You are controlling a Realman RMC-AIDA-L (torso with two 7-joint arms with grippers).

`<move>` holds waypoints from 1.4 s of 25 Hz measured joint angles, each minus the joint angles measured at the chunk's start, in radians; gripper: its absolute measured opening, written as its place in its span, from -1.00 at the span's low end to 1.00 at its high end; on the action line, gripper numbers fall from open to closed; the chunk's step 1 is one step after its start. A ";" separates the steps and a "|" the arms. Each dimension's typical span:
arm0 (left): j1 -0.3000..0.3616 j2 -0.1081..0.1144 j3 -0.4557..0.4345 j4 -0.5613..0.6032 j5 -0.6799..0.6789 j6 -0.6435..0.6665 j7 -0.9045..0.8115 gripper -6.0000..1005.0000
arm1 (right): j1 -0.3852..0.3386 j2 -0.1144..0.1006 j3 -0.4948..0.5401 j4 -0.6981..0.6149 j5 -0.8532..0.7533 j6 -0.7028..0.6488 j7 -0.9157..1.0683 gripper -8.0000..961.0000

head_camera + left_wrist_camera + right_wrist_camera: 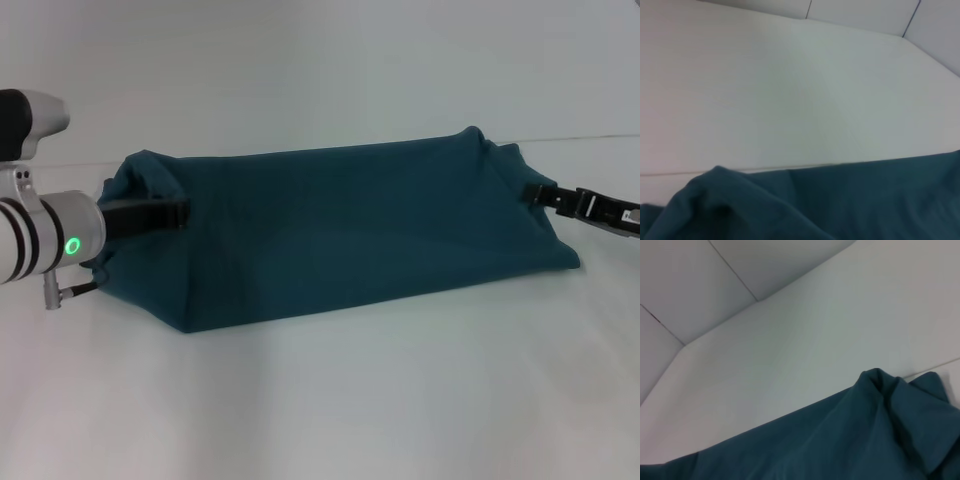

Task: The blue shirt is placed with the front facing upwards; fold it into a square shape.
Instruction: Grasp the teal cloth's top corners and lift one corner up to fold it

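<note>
Blue shirt (pixel 340 235) spread across middle of white table (pixel 330 400), lifted at left end, draped tent-like with lower hem edge resting on table surface. Plain teal side showing, no print visible. Upper edge lying between both end effectors, running left to right in head view. Bunched fabric at each end.

Left end effector (pixel 170 214) at left end of shirt, black fingers (pixel 140 217) clamped on fabric near upper left corner, cloth folded over them. Silver wrist with green ring light just left of shirt.

Right end effector (pixel 545 195) at right end of shirt, black tips pressed into fabric at upper right corner, open. Arm entering from right edge.

Left wrist view: teal fabric (pixel 830 205) filling lower part, rumpled fold at one end, bare table beyond, wall panels far off. Own fingers not shown.

Right wrist view: teal fabric (pixel 850 440) with peaked bunch, table and panelled wall behind. Own fingers not shown.
</note>
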 joint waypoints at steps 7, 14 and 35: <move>0.051 0.004 -0.038 0.010 0.009 0.002 -0.003 -0.99 | 0.000 0.000 -0.002 0.000 -0.001 -0.013 0.000 0.68; 0.090 0.001 -0.045 0.024 0.010 0.003 0.020 -0.99 | 0.007 0.000 -0.002 -0.002 -0.004 -0.011 0.001 0.68; 0.137 -0.007 0.149 0.072 -0.018 -0.139 0.189 0.45 | 0.012 0.000 -0.002 0.000 -0.006 -0.005 0.001 0.68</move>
